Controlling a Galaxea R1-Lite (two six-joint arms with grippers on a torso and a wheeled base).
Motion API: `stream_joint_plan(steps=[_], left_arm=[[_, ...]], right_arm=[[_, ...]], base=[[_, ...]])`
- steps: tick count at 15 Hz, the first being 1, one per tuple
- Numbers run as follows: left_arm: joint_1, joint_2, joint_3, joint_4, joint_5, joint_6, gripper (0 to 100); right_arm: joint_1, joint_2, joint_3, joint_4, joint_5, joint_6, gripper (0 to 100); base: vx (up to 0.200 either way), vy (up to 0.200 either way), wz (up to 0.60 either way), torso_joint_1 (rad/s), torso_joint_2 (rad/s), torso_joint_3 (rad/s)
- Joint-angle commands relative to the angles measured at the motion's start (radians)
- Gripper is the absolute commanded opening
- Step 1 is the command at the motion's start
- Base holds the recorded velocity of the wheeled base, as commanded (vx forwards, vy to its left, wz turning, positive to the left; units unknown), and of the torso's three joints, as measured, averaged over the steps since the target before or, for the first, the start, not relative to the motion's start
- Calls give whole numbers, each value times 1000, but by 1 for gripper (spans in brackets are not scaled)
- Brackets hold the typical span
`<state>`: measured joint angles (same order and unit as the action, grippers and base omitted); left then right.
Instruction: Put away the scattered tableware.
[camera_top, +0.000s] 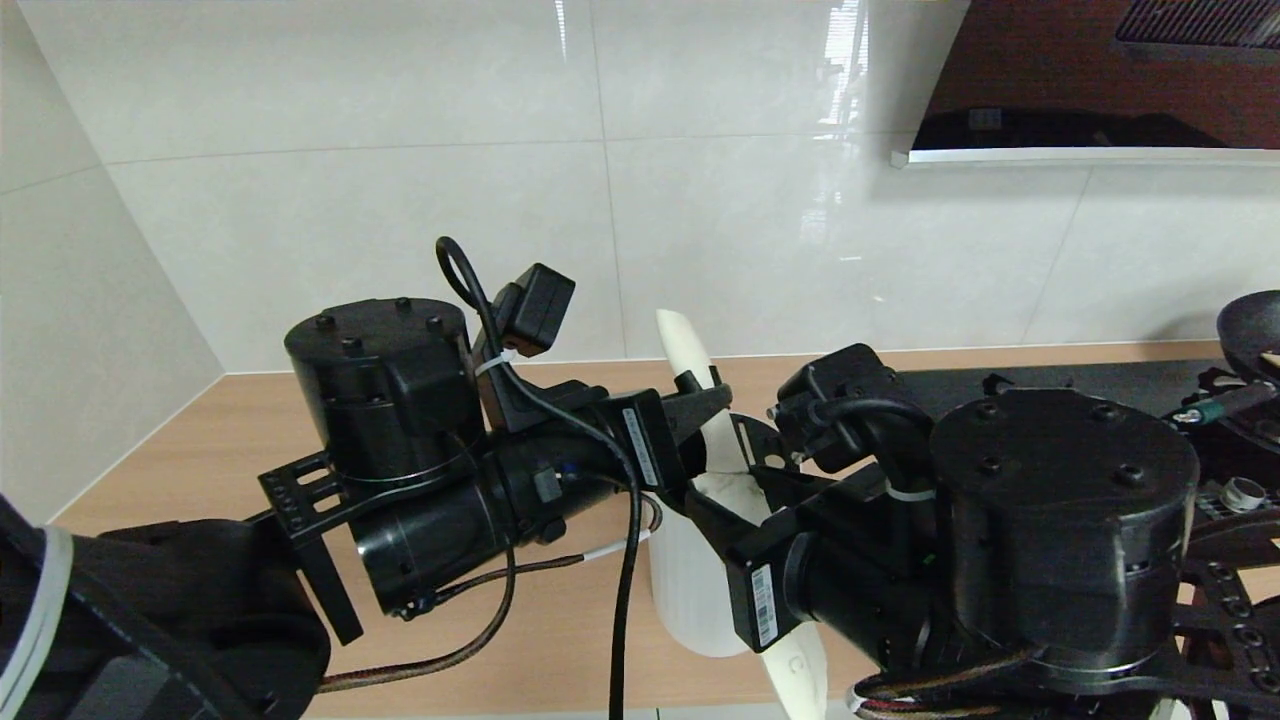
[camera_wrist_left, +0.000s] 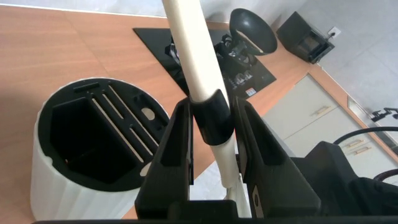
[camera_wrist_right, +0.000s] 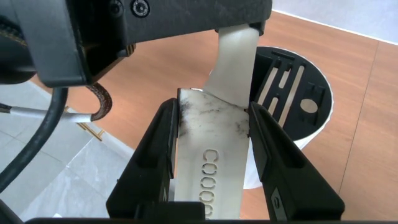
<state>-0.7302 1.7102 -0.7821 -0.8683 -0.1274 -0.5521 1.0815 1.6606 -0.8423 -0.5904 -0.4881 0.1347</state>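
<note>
A long white utensil with a flat printed blade and a black collar hangs tilted over a white round utensil holder. My left gripper is shut on the round handle at the collar. My right gripper sits lower, its two jaws pressed against both edges of the smudged blade. The holder stands on the wooden counter right under the utensil; its black insert has slots and compartments. The blade's tip pokes out below the right wrist.
A black stovetop with a dark pan lies to the right on the wooden counter. A range hood hangs at the upper right. The tiled wall runs along the back. White cabinets show beyond the counter's edge.
</note>
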Motion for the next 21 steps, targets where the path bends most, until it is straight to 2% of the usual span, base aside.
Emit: stream_joint_plan(steps=[1, 4, 5, 12, 14, 16, 19, 21], left_arm=[[0, -7, 0, 0, 0, 0, 0], [0, -7, 0, -1, 2, -2, 0], [0, -11, 0, -1, 2, 0, 0], [3, -92, 0, -1, 3, 1, 0], [22, -127, -3, -1, 3, 26, 0], [54, -164, -6, -1, 3, 80, 0], [77, -199, -35, -5, -1, 89, 0], [84, -205, -40, -66, -8, 89, 0]], right_arm=[[0, -2, 0, 0, -6, 2, 0], [0, -2, 0, -2, -9, 2, 0], [0, -4, 0, -2, -9, 2, 100], [0, -47, 11, 0, -9, -3, 100], [-2, -96, 16, 8, -9, -9, 100], [-26, -153, 35, 20, -9, -66, 100], [-38, -190, 42, 21, -9, -90, 100], [-61, -193, 42, 21, -7, -92, 100]], base=[[0, 0, 0, 0, 0, 0], [0, 0, 0, 0, 0, 0], [0, 0, 0, 0, 0, 0], [0, 0, 0, 0, 0, 0], [0, 0, 0, 0, 0, 0], [0, 0, 0, 0, 0, 0], [0, 0, 0, 0, 0, 0], [0, 0, 0, 0, 0, 0]])
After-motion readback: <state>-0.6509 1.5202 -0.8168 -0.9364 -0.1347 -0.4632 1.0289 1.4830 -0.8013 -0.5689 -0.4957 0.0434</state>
